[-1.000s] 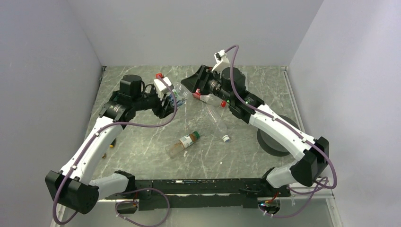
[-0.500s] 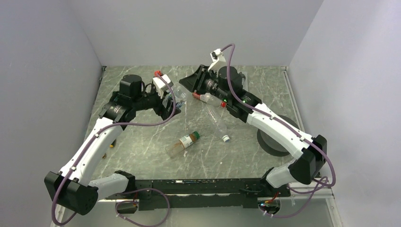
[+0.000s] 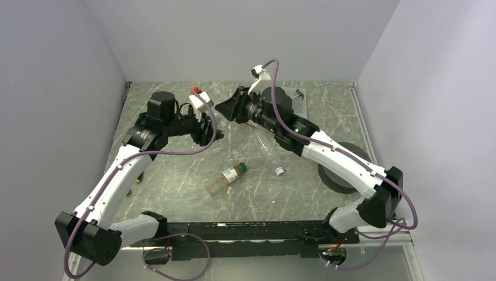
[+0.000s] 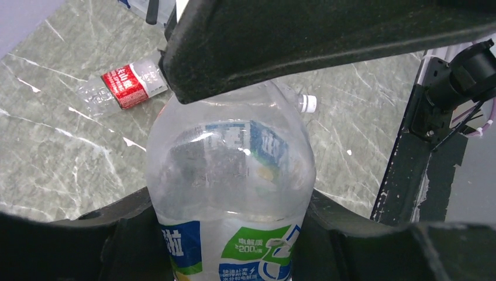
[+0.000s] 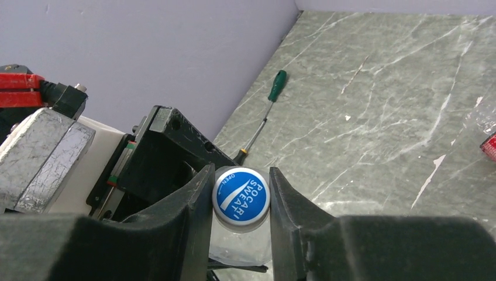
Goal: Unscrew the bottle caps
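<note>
Toward the back of the table, the left gripper (image 3: pixel 209 127) is clamped round the blue-labelled bottle (image 4: pixel 231 170), bracing it so it can't spin. The right gripper (image 3: pixel 227 109) pinches its blue cap (image 5: pixel 241 196) between 2 fingers, seemingly placed to twist it off.

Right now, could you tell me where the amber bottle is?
Top view: the amber bottle lies in the middle of the table, left of a small white cap.

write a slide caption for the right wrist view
Right pincer grips the blue cap of a bottle the left pincer holds; screwdriver on the table behind
</note>
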Action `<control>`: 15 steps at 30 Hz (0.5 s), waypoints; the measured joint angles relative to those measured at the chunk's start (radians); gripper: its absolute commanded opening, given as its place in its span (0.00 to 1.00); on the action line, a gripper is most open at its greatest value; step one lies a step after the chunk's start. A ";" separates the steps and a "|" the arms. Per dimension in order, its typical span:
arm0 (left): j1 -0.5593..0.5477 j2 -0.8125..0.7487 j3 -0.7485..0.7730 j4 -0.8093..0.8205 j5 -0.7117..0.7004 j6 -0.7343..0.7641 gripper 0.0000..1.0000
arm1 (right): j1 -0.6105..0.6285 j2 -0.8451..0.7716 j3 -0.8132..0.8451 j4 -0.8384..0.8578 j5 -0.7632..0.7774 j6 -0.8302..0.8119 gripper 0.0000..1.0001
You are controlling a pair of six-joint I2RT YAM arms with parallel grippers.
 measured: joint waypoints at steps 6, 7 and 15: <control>-0.002 0.000 0.001 -0.004 -0.005 -0.007 0.39 | 0.029 0.003 0.034 -0.024 0.087 -0.018 0.63; -0.003 0.000 0.001 -0.002 -0.010 -0.012 0.39 | 0.036 0.007 0.049 -0.030 0.112 -0.019 0.62; -0.003 0.000 0.001 0.028 -0.055 -0.063 0.36 | 0.066 0.027 0.111 -0.049 0.219 -0.014 0.55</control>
